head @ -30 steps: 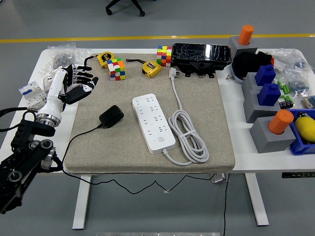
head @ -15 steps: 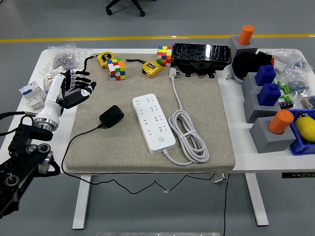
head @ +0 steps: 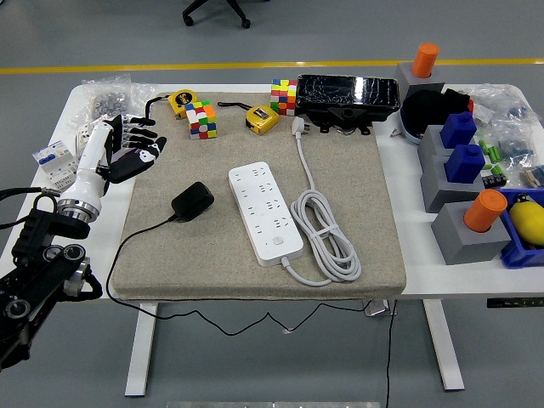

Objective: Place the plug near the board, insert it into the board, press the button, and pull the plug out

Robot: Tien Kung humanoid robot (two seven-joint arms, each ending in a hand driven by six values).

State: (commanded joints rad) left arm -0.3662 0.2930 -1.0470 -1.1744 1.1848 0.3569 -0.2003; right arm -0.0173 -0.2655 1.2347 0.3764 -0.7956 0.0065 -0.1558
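While the black plug (head: pixel 193 201) lies on the mat just left of the white board (head: pixel 264 212), the left hand (head: pixel 129 146), fingers spread and empty, should descend squarely over its body.

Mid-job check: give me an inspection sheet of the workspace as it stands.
Surface: white table with a grey mat.
Job's things: black plug lying left of the white power strip, not inserted.
Clutter: puzzle cubes, tape measures, grey blocks at right.
Grippers: left hand open over the mat's left edge; right hand not seen.
Cables: strip's white cord coiled; plug's black lead trails off the front.
Surroundings: grey floor, yellow line.
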